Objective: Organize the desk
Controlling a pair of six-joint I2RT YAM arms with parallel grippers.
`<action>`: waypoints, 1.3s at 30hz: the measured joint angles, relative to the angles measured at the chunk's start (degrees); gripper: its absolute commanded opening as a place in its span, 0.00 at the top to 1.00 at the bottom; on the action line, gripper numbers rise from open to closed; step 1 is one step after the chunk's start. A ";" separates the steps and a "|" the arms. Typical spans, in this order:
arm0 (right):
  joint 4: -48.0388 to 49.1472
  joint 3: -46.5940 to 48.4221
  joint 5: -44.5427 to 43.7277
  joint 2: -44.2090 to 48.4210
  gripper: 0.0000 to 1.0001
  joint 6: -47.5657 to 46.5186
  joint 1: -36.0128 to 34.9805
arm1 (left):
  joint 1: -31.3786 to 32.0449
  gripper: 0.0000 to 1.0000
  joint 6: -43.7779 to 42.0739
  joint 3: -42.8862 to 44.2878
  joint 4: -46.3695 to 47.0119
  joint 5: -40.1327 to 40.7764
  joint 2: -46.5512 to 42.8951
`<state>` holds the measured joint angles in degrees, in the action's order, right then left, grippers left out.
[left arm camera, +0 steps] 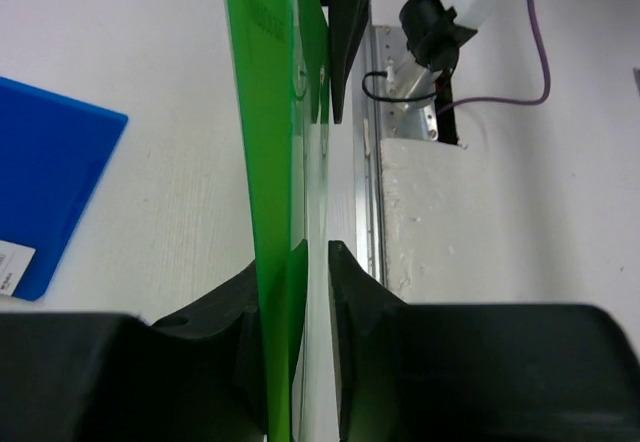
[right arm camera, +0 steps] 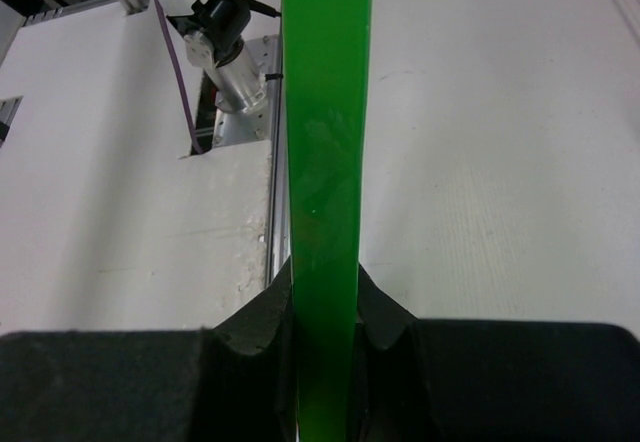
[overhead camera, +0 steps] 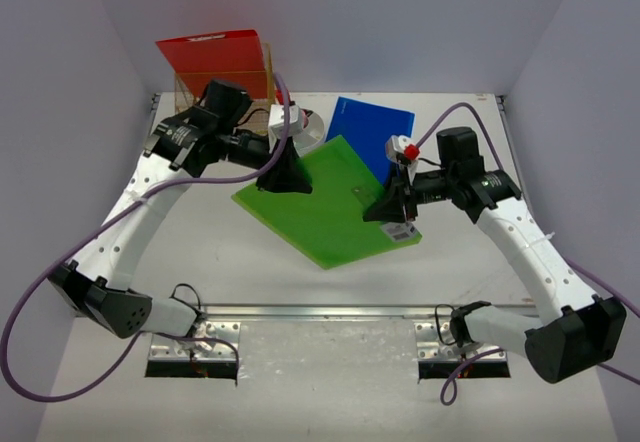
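Find table [overhead camera: 205,252] under everything: white, wall to wall, metal rail [overhead camera: 320,311] at near edge. Back left on it, spot wire rack [overhead camera: 188,86] holding red folder [overhead camera: 212,54] upright. Just right of rack, note left jaws closed on back-left edge of green folder [overhead camera: 335,207]. In left wrist view, see one pad [left arm camera: 225,312] flat on the sheet, other pad maybe slightly apart, so treat that grip as light. Beside those jaws, mind small white round thing [overhead camera: 308,125], too blurred to name. Read green folder as lifted and tilted, off the table, covering a corner of blue folder [overhead camera: 378,122] lying flat further back. At right, note right jaws clamped on folder's right edge, both pads pressed on it in right wrist view. Small red-and-white item [overhead camera: 403,148] just behind.

Judge step as handover of green folder from right jaws to left, probably bound for rack. Close left jaws firmly before opening right ones, to avoid losing the sheet from the lighter left grip. Lift higher before swinging left, clearing round thing and rack rim. Turn sheet upright before lowering next to red folder. Let go on right as soon as left jaws have closed on sheet. Avoid dragging blue folder along.
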<state>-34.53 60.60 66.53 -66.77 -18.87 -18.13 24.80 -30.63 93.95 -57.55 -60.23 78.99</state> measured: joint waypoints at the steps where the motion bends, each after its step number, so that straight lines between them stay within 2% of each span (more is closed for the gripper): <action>1: 0.58 -0.25 -0.03 -0.03 1.00 0.49 -0.20 | 0.42 0.94 -0.54 0.25 -0.76 0.93 0.10; 4: 2.45 -1.32 -0.05 -0.03 1.00 1.67 -0.46 | 1.70 1.00 -1.83 0.62 -2.77 3.73 0.36; 7: 4.71 -2.57 -0.06 0.01 1.00 2.84 -0.64 | 2.18 1.00 -2.41 1.49 -4.62 5.80 0.74; 8: 5.67 -2.87 -0.08 0.01 0.97 3.24 -0.79 | 2.27 1.00 -2.58 2.26 -5.34 6.65 0.89; 10: 7.46 -2.93 -0.06 0.12 0.82 3.90 -0.83 | 2.49 1.00 -2.97 4.19 -6.67 8.16 1.10; 12: 9.64 -2.93 -0.05 0.58 0.55 4.68 -0.98 | 2.82 1.00 -3.69 7.19 -8.68 10.01 1.40; 13: 10.72 -2.93 -0.02 0.86 0.38 5.02 -1.08 | 3.04 1.00 -4.03 8.88 -9.52 10.94 1.63; 14: 11.58 -2.93 -0.01 1.18 0.29 5.70 -1.09 | 3.33 1.00 -4.62 10.74 -11.13 12.06 1.88; 18: 13.19 -2.93 -0.33 2.28 0.04 6.93 -1.12 | 3.62 1.00 -6.41 19.90 -16.18 17.56 2.89; 21: 13.51 -2.93 -0.90 2.70 0.01 6.96 -1.09 | 3.62 1.00 -7.70 22.89 -17.53 21.61 1.61; 27: 12.32 -2.93 -2.95 3.67 0.01 6.51 -1.12 | 3.69 1.00 -12.79 23.19 -19.76 31.42 -3.28; 39: 6.57 -2.93 -6.57 6.33 0.01 3.29 -1.09 | 3.62 1.00 -35.85 29.65 -20.15 56.28 -8.26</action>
<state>-27.96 57.67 59.97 -60.45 -15.58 -19.22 28.43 -66.49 123.60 -77.70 -3.94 70.73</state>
